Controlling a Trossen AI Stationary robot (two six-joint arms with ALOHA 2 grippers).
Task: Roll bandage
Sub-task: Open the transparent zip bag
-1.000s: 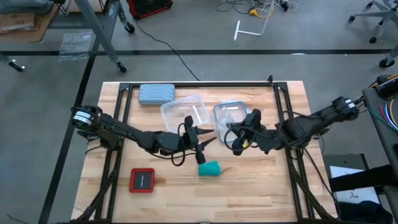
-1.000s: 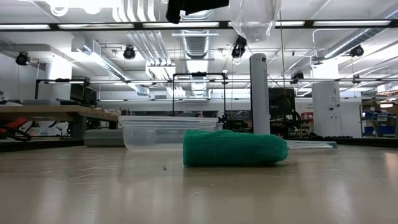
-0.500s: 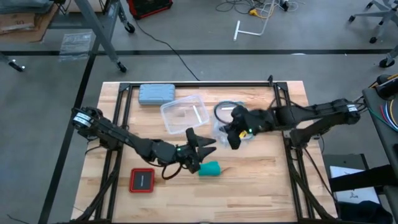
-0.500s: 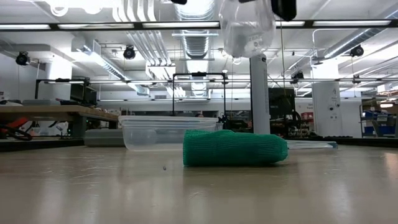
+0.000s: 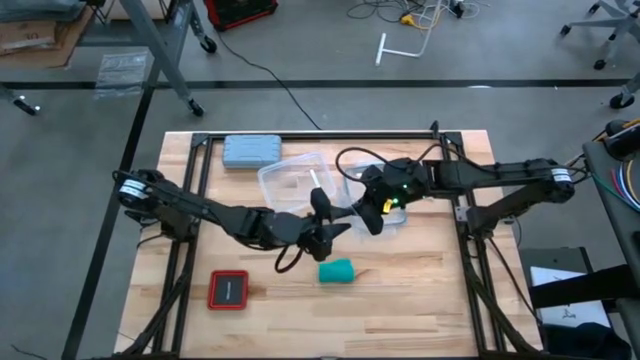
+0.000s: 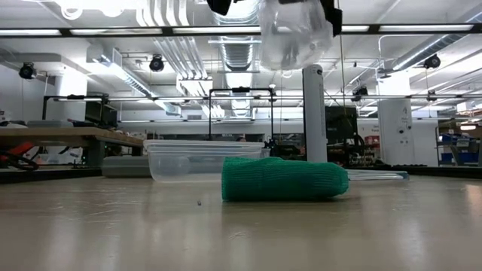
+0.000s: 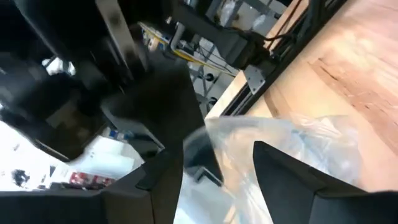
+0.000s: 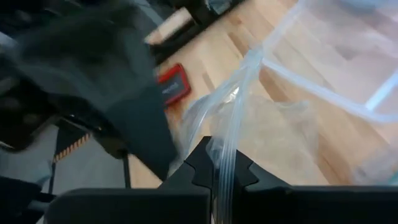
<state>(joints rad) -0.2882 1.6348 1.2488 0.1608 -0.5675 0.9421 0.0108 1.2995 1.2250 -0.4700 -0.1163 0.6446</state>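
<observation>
High view first: no brand, label or writing can be read on anything on the wooden table (image 5: 420,290). The bandage (image 5: 337,271) is a small teal-green roll lying on its side on the bare boards near the table's middle front, with neither arm touching it. At table height it sits in front of a clear plastic tub (image 6: 203,159), with a white post (image 6: 315,113) in the room behind.

The right gripper (image 5: 371,214) reaches in over the middle of the table. Its wrist camera shows its fingers (image 8: 245,171) pinched together on the zip edge of a clear plastic bag (image 8: 261,124), which hangs above the table in the low view. The left gripper (image 5: 325,215) sits close beside it, just behind the bandage. Its fingers (image 7: 292,171) are spread apart, with the bag's film showing between them; I cannot tell whether they touch it.

Around them, the tub (image 5: 297,182) lies behind the grippers. A grey-blue case (image 5: 251,150) sits at the back left, right next to the tub. A red-framed black square item (image 5: 228,289) rests at the front left. The two arms and the bag crowd the space over the tub, and the bag hides part of the table under the right gripper.
</observation>
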